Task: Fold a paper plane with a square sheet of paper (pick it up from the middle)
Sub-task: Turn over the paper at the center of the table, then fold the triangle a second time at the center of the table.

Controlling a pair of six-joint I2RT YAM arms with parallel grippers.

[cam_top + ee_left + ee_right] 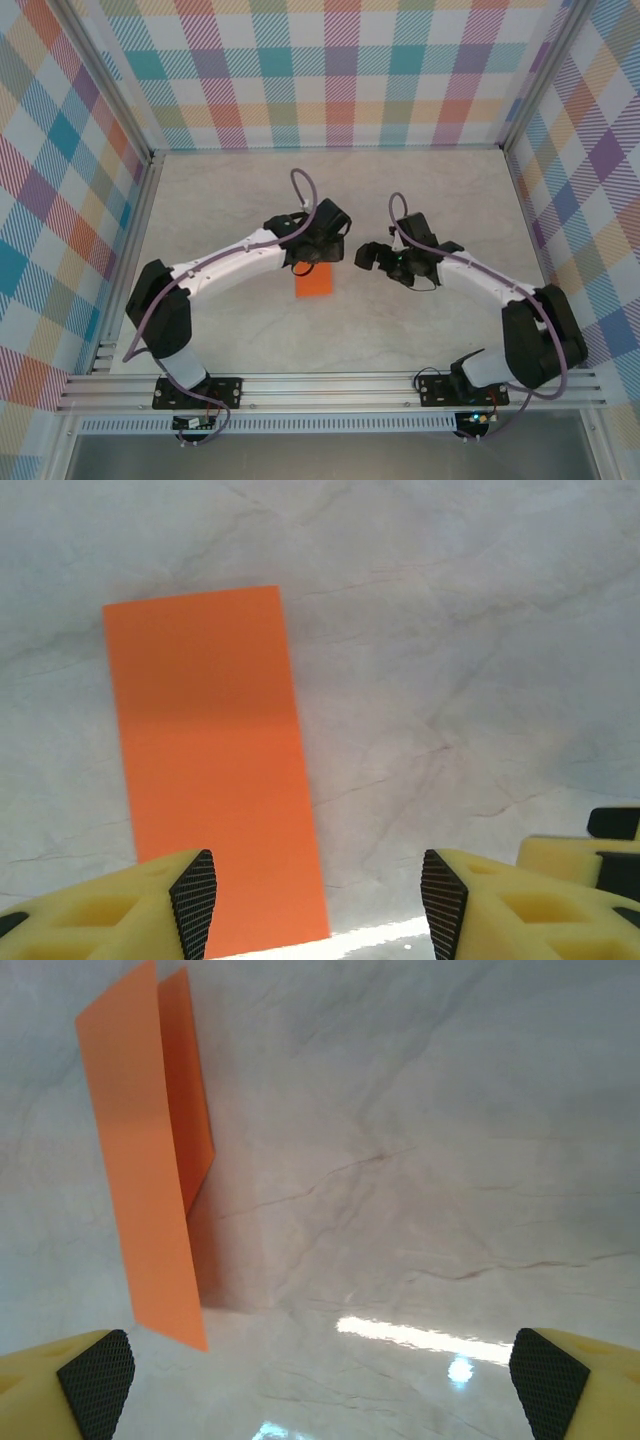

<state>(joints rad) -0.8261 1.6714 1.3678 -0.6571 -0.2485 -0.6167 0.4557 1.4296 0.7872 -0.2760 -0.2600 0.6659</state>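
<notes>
The square sheet of paper (313, 281) is bright orange and lies on the marble table, folded in half into a narrow rectangle. In the left wrist view the sheet (210, 760) lies flat below and left of my left gripper (318, 905). That gripper is open, with nothing between its pads. From the right wrist view the sheet (150, 1190) has its upper flap lifted slightly off the lower one. My right gripper (320, 1375) is wide open and empty. It hovers to the right of the paper, apart from it (372, 257). A paper plane is out of view.
The pale marble tabletop (420, 200) is walled by checked panels at the back and both sides. An aluminium rail (330, 385) with the arm bases runs along the near edge. The right gripper's yellow finger (580, 855) shows at the edge of the left wrist view.
</notes>
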